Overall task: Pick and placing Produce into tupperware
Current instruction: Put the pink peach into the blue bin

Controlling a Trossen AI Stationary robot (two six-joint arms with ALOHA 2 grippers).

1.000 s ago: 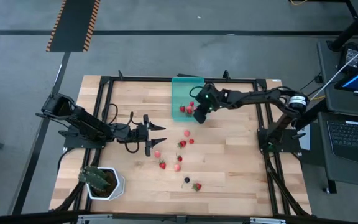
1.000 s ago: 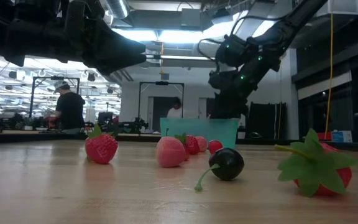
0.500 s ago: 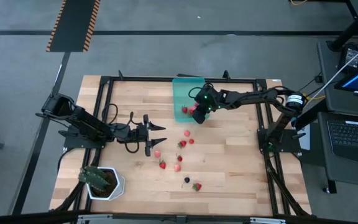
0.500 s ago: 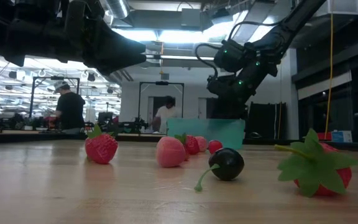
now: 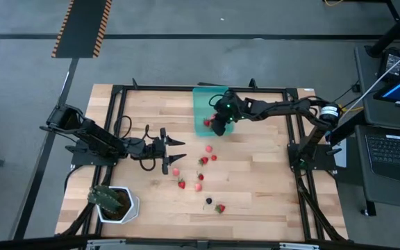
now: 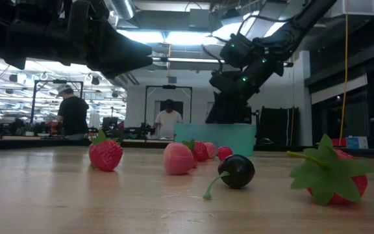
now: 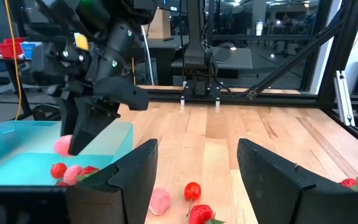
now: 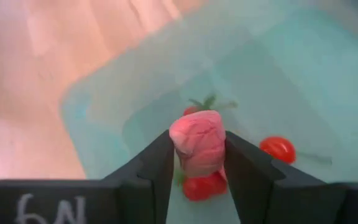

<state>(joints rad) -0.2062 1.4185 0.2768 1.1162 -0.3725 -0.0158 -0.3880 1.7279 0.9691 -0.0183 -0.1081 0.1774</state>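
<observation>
Pink lumpy fruit (image 8: 196,142) pinched in right gripper (image 8: 196,163) over teal tupperware (image 8: 104,118).

My right arm reaches across the table's far side, elbow bent, wrist tipped downward. Its right gripper (image 8: 197,163) has both fingers (image 8: 156,163) pinched on a pink berry (image 8: 196,142). My left arm lies low and stretched toward the table's middle, its left gripper (image 5: 174,152) spread wide, holding nothing.

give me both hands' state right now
Left hand: open, empty, over the table.
Right hand: closed on a pink fruit, above the tupperware.
</observation>
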